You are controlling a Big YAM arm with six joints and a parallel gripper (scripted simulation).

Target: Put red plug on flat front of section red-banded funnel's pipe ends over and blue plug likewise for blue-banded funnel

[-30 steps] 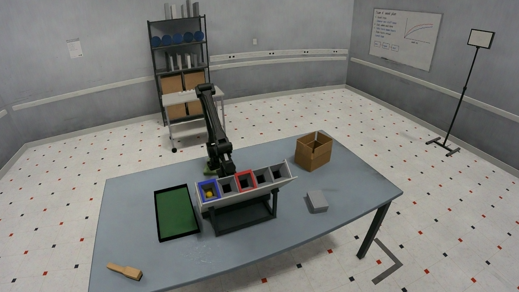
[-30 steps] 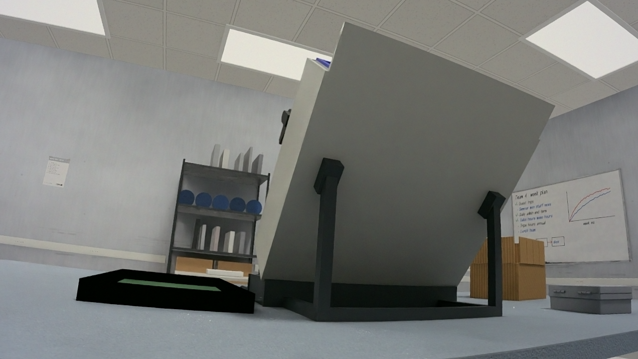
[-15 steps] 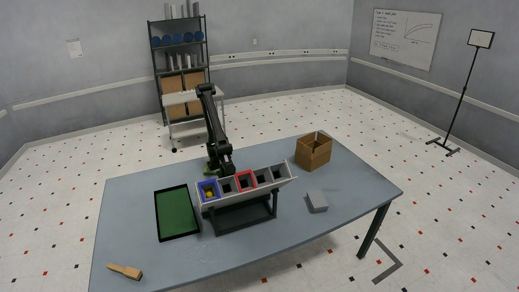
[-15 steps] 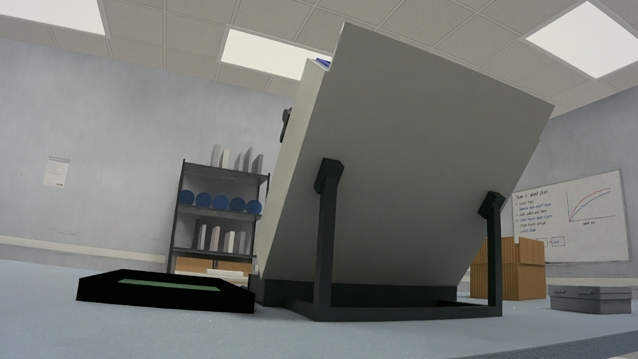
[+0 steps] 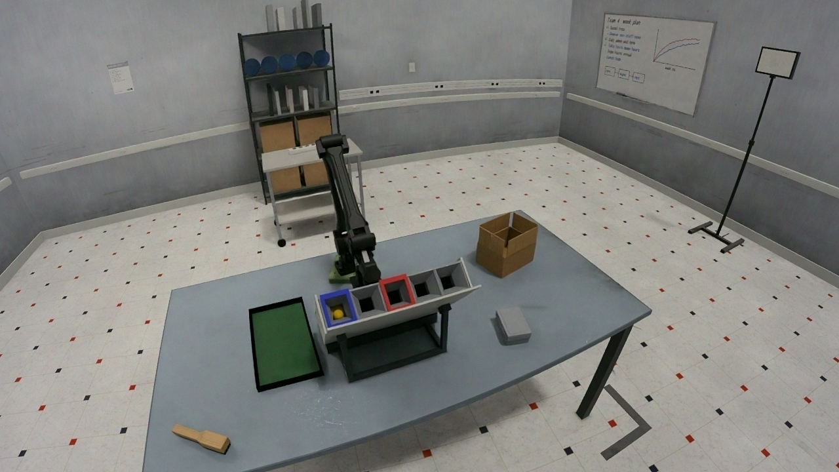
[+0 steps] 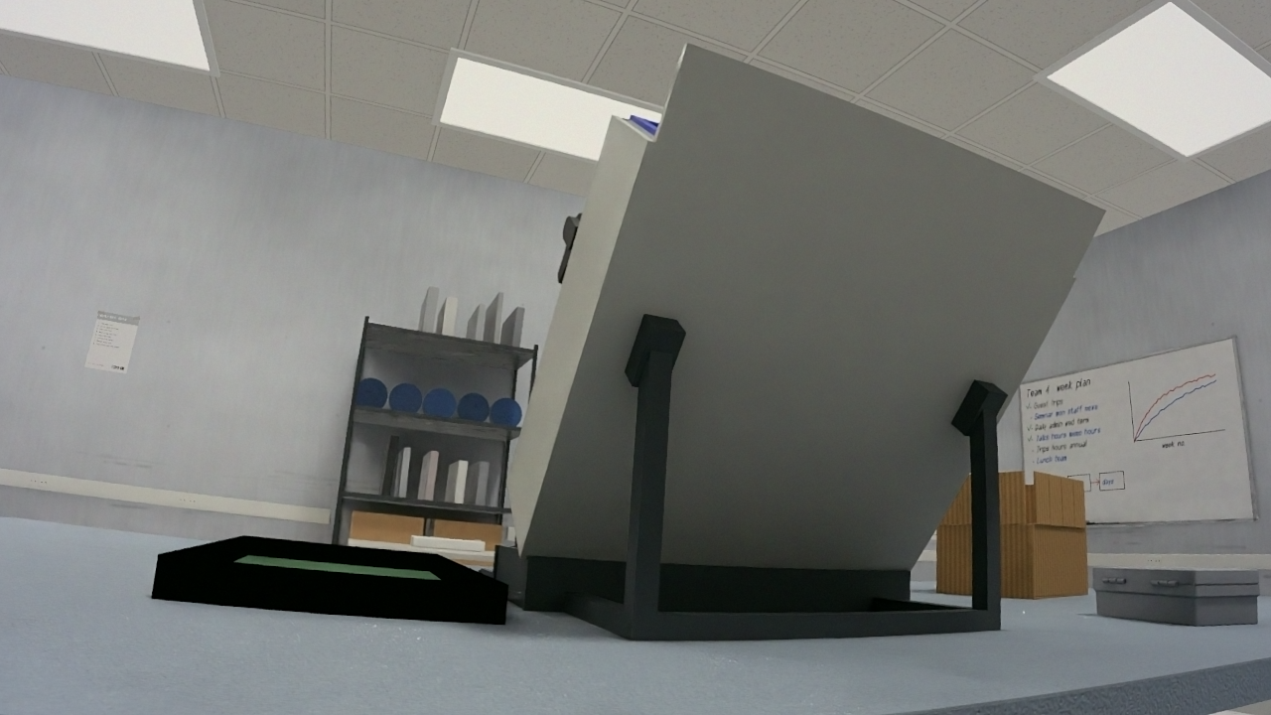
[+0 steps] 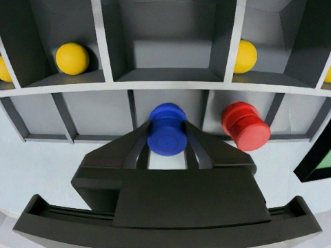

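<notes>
In the wrist view my gripper is shut on the blue plug. It holds the plug low over the flat front part of the middle section, whose back part holds no marble. I cannot tell if the plug touches the floor there. The red plug stands on the flat front part of the section just to the right. Yellow marbles lie in the back of neighbouring sections. In the top view a yellow marble sits in the blue-banded funnel. The red-banded funnel is empty. My arm reaches down behind the rack.
A green tray with a black rim lies left of the funnel rack. A cardboard box and a grey box stand to the right. A wooden brush lies at the table's front left. The white cover hides the pipes.
</notes>
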